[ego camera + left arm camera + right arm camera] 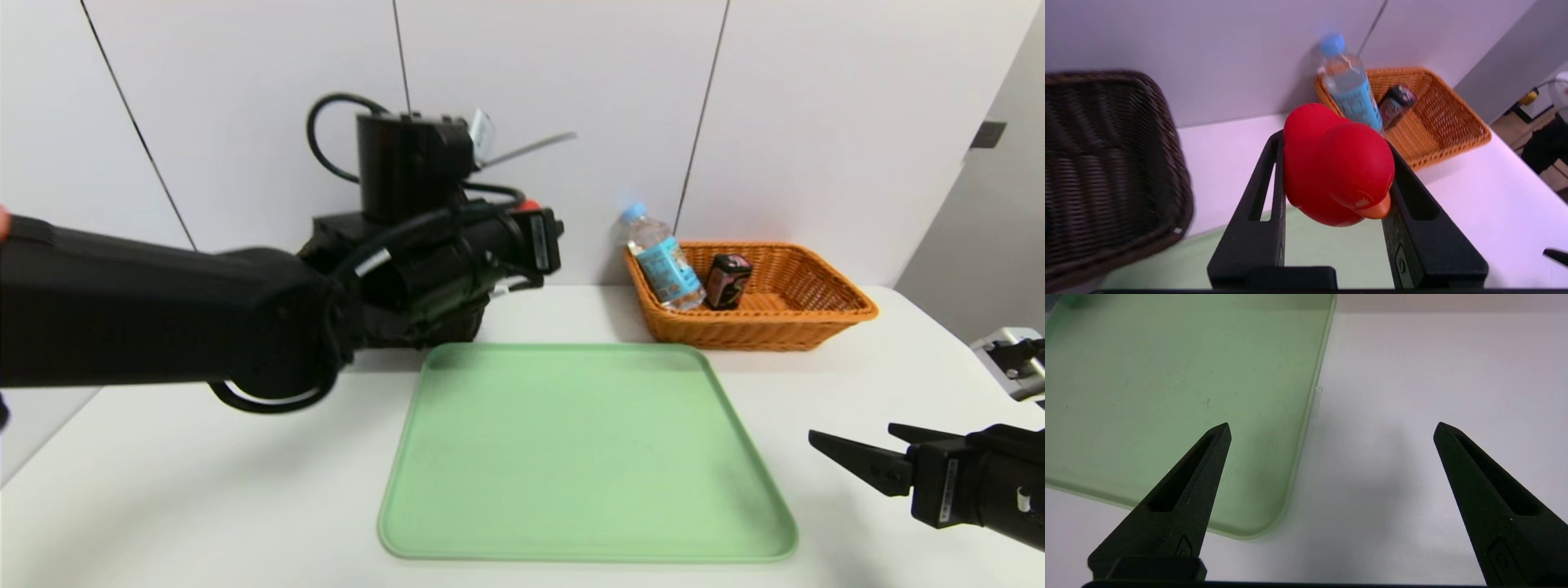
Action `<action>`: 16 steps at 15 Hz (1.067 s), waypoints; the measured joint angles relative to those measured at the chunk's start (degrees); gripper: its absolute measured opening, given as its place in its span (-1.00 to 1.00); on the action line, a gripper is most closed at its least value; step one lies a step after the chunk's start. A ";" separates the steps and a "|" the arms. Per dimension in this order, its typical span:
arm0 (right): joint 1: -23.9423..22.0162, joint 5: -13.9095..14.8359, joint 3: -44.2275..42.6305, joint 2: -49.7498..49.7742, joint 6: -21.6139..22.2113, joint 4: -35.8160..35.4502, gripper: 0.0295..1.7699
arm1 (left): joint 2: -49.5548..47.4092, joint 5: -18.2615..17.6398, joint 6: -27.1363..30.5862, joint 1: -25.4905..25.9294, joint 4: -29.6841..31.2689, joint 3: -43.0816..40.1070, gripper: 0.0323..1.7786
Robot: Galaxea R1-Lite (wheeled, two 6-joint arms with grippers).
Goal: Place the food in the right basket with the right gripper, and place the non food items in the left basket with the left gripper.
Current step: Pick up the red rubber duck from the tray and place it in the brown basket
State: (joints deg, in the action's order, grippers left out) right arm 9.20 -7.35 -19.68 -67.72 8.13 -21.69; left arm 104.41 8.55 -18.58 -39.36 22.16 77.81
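Note:
My left gripper (pixel 1335 143) is shut on the small red rubber duck (pixel 1331 163) and holds it in the air above the far edge of the green tray, beside the dark brown left basket (pixel 1106 163). In the head view the left gripper (pixel 539 237) hangs at the back, left of the orange right basket (pixel 816 333). The water bottle (pixel 665 261) leans in that basket's left corner, and the black box (pixel 727 279) stands next to it. Low over the table at the tray's right, my right gripper (pixel 853 433) stands open with nothing between its fingers.
A bare green tray (pixel 571 457) lies in the middle of the white table. A white panelled wall runs close behind both baskets. My left arm hides most of the dark basket in the head view.

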 joint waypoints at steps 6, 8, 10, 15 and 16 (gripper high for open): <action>0.00 0.05 -0.11 -0.13 0.24 0.37 0.93 | -4.55 0.16 0.78 16.41 -11.62 4.16 -0.28; 0.00 0.02 -0.11 -0.13 0.27 0.41 0.93 | -4.24 0.16 4.41 21.09 -11.51 0.35 -0.28; 0.00 0.05 -0.11 -0.22 0.16 0.46 0.93 | -2.68 0.21 5.81 24.10 -11.17 -1.79 -0.29; 0.02 0.05 0.00 -0.35 0.18 0.57 0.93 | 4.24 0.27 6.35 28.43 -6.92 -1.72 -0.29; 0.02 0.05 0.00 -0.37 0.16 0.61 0.93 | 5.75 0.27 6.68 28.98 -5.88 -1.44 -0.29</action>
State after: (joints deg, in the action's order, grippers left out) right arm 9.23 -7.30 -19.68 -68.08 8.29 -21.08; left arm 110.17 8.81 -11.90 -10.39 16.29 76.37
